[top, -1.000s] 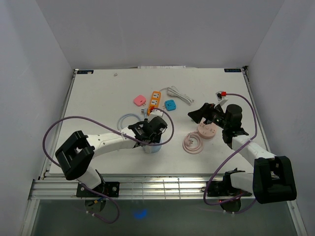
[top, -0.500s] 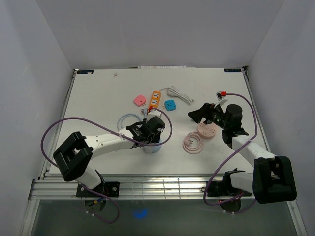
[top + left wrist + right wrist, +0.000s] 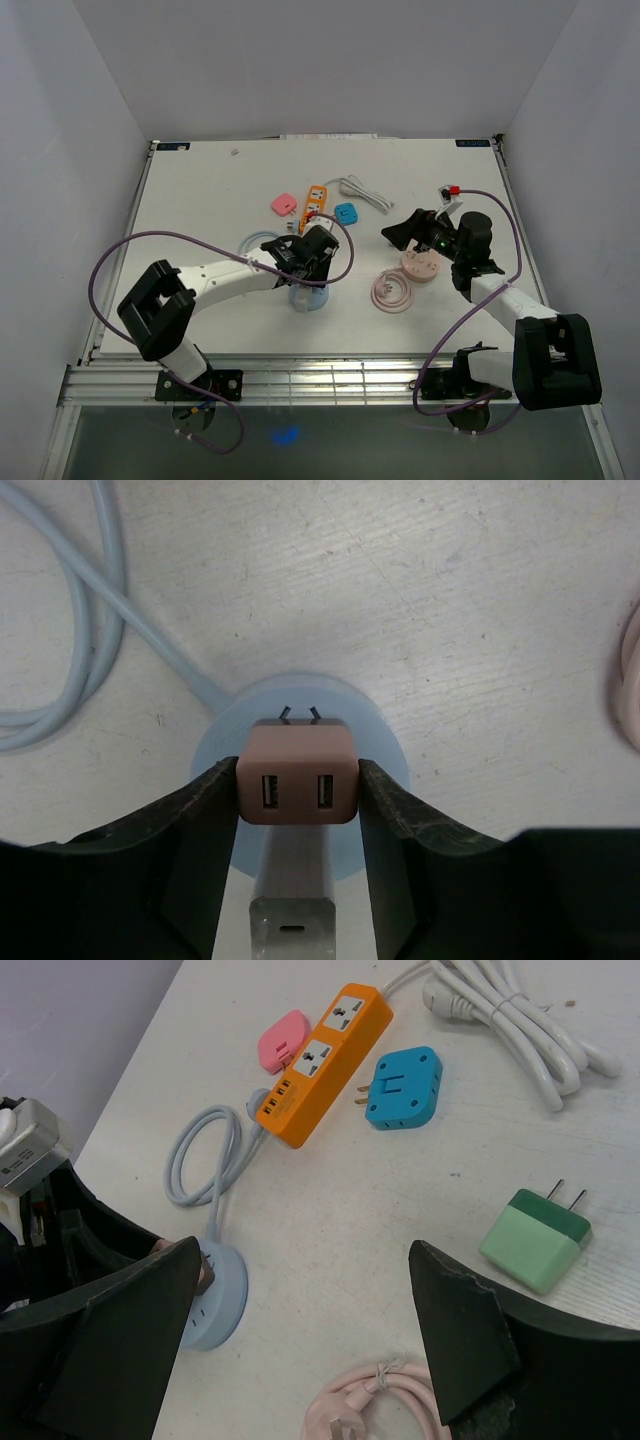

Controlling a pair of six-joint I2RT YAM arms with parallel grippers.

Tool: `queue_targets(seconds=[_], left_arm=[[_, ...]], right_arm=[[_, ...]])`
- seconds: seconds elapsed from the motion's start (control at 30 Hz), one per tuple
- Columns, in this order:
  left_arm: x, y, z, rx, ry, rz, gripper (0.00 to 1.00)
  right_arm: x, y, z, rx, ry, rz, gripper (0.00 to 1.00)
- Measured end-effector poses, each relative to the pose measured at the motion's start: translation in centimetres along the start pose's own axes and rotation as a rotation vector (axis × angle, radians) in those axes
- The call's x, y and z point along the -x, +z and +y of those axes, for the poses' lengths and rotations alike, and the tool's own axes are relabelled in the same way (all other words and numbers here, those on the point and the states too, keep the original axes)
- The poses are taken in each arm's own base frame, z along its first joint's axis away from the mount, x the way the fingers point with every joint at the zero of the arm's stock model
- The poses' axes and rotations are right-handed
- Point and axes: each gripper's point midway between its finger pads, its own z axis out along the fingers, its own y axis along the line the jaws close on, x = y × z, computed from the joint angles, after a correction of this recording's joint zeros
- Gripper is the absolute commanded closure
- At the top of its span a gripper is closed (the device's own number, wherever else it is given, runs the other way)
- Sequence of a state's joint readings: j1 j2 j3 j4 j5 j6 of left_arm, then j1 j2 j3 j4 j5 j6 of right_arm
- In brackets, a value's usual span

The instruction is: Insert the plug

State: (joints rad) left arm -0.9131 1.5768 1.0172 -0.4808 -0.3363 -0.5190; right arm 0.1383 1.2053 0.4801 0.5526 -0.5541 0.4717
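Note:
My left gripper [image 3: 297, 792] is shut on a brown-pink plug adapter [image 3: 297, 788] with two USB ports and holds it just above the round light-blue socket [image 3: 390, 770], prongs pointing at its top. In the top view the left gripper [image 3: 312, 252] is over the socket [image 3: 309, 297]. In the right wrist view the socket [image 3: 215, 1305] shows at the lower left with the adapter's prongs above it. My right gripper [image 3: 400, 232] is open and empty, held above the table right of centre.
An orange power strip [image 3: 322, 1062], a pink plug [image 3: 283, 1039], a blue adapter [image 3: 402, 1085], a green adapter [image 3: 534, 1239] and a white coiled cable [image 3: 510, 1015] lie at the back. A pink round socket [image 3: 420, 266] with coiled cable [image 3: 394, 292] lies right of centre.
My left gripper has moved up a little with the adapter, uncovering more of the blue socket. The right arm has not moved.

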Motion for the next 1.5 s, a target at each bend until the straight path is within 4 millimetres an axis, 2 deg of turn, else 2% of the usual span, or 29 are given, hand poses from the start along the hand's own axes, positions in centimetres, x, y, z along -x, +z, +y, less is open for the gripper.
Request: queue_targets(seconds=[0.03, 0.17, 0.2, 0.23, 0.27, 0.53, 0.77, 0.87, 0.97, 1.1, 1.2, 1.3, 1.4, 1.5], left_arm=[[0.0, -0.1, 0.0, 0.0, 0.007, 0.014, 0.32], [-1.7, -0.2, 0.6, 0.017, 0.055, 0.115, 0.18], [-1.9, -0.3, 0.7, 0.02, 0.062, 0.129, 0.15], [-2.2, -0.5, 0.9, 0.024, 0.071, 0.143, 0.07], [-2.1, -0.7, 0.9, 0.026, 0.078, 0.151, 0.05], [-1.4, -2.1, 1.1, 0.022, 0.08, 0.145, 0.03], [0.3, -5.0, 0.7, -0.034, 0.068, 0.095, 0.02], [2.3, -6.7, -0.6, -0.091, 0.065, 0.049, 0.03], [4.1, -8.5, -3.1, -0.186, 0.078, 0.013, 0.09], [4.6, -10.6, -7.0, -0.315, 0.142, -0.001, 0.1], [3.2, -9.9, -9.5, -0.363, 0.195, 0.035, 0.12], [0.8, -7.4, -10.9, -0.37, 0.231, 0.107, 0.15], [-1.5, -4.8, -10.7, -0.347, 0.245, 0.168, 0.19], [-2.3, -3.3, -10.7, -0.329, 0.255, 0.193, 0.26]], right_arm=[[0.0, 0.0, 0.0, -0.001, 0.001, 0.001, 0.1], [-0.1, 0.1, -0.1, 0.0, 0.004, 0.005, 0.1], [-0.1, 0.1, -0.1, 0.001, 0.004, 0.005, 0.1], [-0.1, 0.1, 0.0, 0.002, 0.004, 0.004, 0.1], [-0.1, 0.1, 0.0, 0.003, 0.004, 0.004, 0.1], [-0.1, 0.1, 0.2, 0.018, 0.009, 0.001, 0.1], [-1.0, 0.4, -0.2, 0.02, 0.031, 0.031, 0.1], [-1.3, 0.5, -0.3, 0.02, 0.038, 0.04, 0.1], [-1.3, 0.5, -0.3, 0.02, 0.039, 0.04, 0.1], [-1.3, 0.5, -0.3, 0.019, 0.039, 0.04, 0.1], [-1.2, 0.5, -0.4, 0.016, 0.038, 0.038, 0.09], [-0.9, 0.3, -0.6, -0.007, 0.032, 0.019, 0.09], [0.1, -0.3, -0.9, -0.052, 0.011, -0.025, 0.09], [1.3, -1.3, -1.0, -0.094, -0.018, -0.083, 0.09]])
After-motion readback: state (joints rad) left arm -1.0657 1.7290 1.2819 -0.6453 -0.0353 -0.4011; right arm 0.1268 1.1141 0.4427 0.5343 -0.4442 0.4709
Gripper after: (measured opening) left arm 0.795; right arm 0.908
